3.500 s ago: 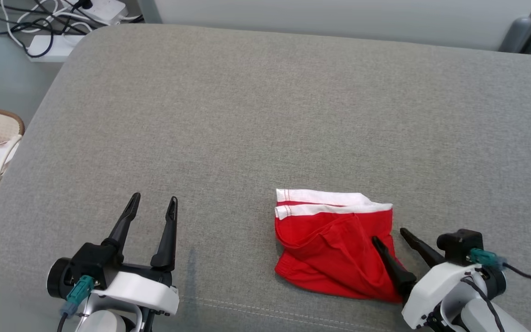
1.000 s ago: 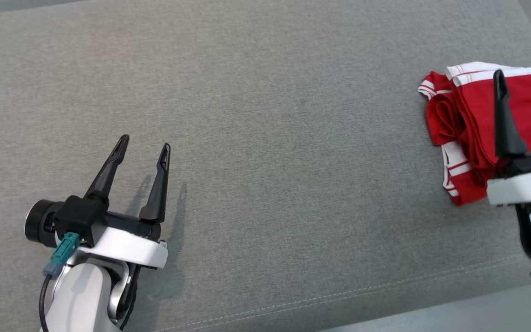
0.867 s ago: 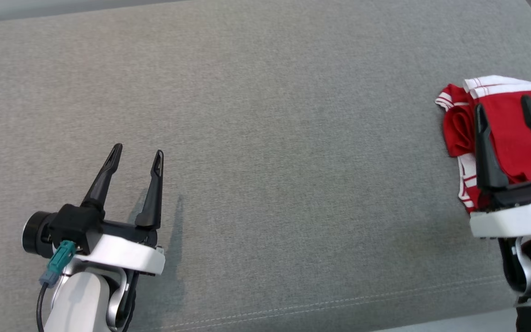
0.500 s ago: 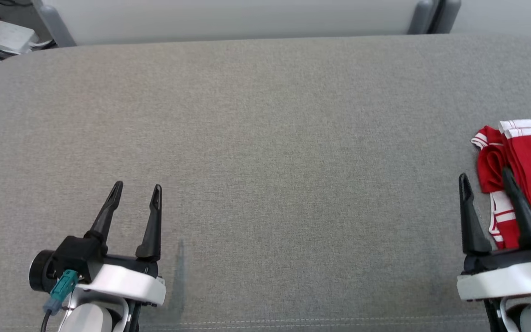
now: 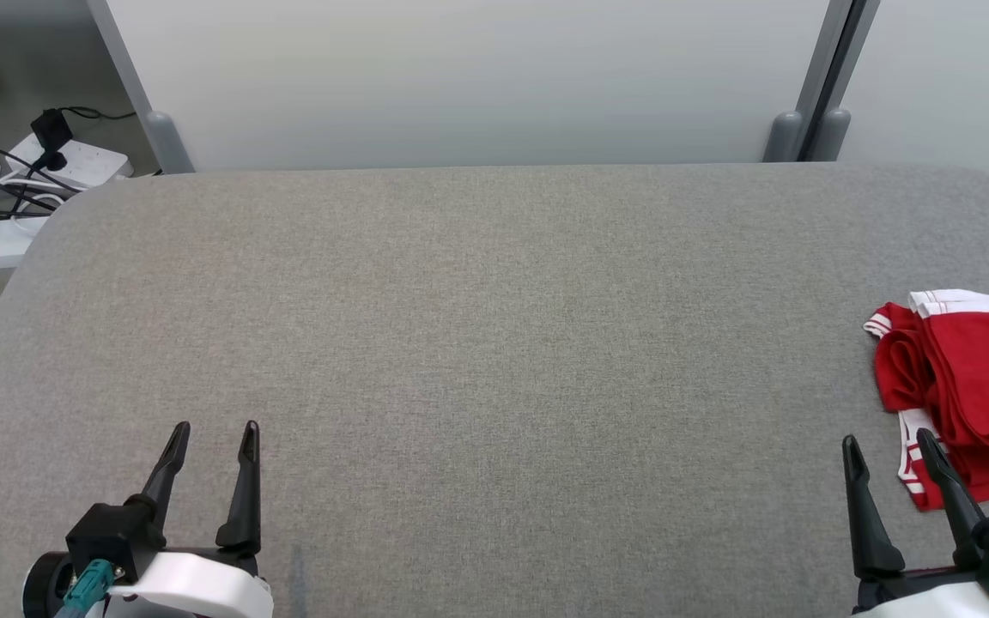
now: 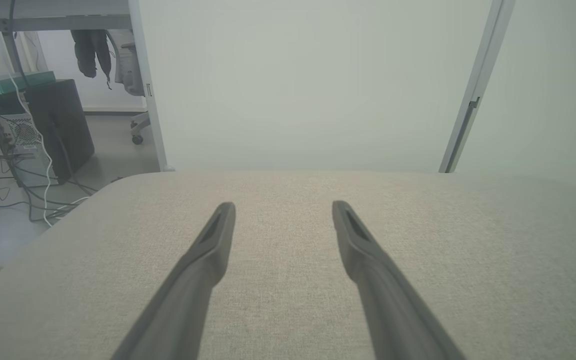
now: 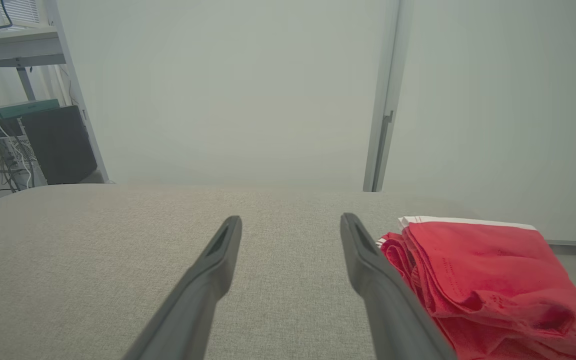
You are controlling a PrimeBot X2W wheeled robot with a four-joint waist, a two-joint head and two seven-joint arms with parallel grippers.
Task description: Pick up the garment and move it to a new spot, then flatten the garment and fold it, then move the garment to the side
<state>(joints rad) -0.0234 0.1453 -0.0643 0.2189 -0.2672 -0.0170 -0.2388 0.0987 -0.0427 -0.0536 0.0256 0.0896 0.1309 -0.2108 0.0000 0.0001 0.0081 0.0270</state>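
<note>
Garment point(image 5: 971, 386) lies folded at the right edge of the pad point(image 5: 494, 343), just beside the right gripper point(image 5: 886, 442). Left gripper point(image 5: 215, 429) is well apart. Both stand wide, empty. Judged: fold and side move done; nothing evident left.

A broad table point(image 5: 494, 326), padded in grey fabric with rounded corners, carries a folded red garment point(image 5: 975, 386) (white bands along its edges) lying flat near the right edge.

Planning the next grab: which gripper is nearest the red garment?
The right gripper; the red garment lies right beside it, while the left gripper is far away.
</note>
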